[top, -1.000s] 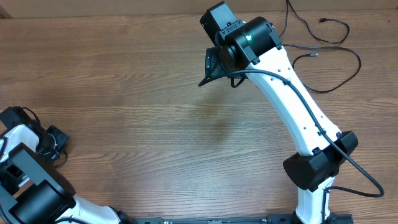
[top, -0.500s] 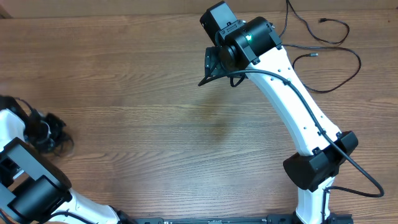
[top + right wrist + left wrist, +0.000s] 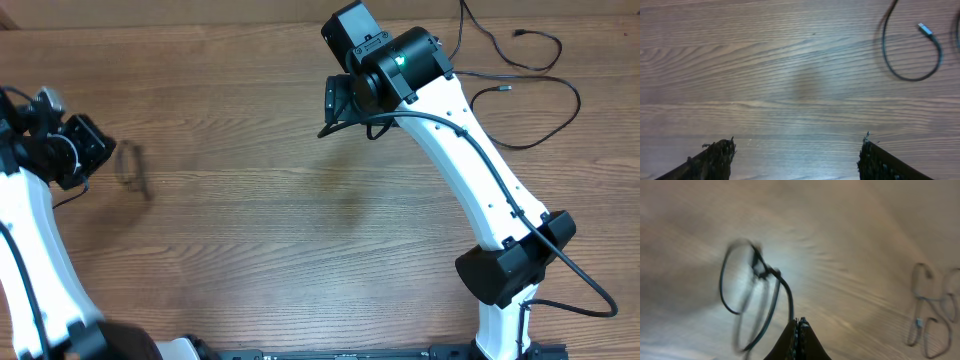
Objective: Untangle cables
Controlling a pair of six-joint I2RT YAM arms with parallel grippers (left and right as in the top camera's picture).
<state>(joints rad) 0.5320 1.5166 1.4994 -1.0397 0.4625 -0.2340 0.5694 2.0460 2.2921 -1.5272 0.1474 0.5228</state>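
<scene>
The wooden table point(image 3: 250, 200) carries 2 loose black cables point(image 3: 530, 95) at its far corner, beyond the right claw point(image 3: 335, 105).

No readable text — no labels, numbers.

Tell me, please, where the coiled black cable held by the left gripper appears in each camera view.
Overhead: coiled black cable far left, blurred, beside the left gripper.
Left wrist: left of centre, loops hanging from the shut fingertips at the bottom edge.
Right wrist: not in it; only another cable shows, top right.
Shared landmark: the wooden table.
</scene>
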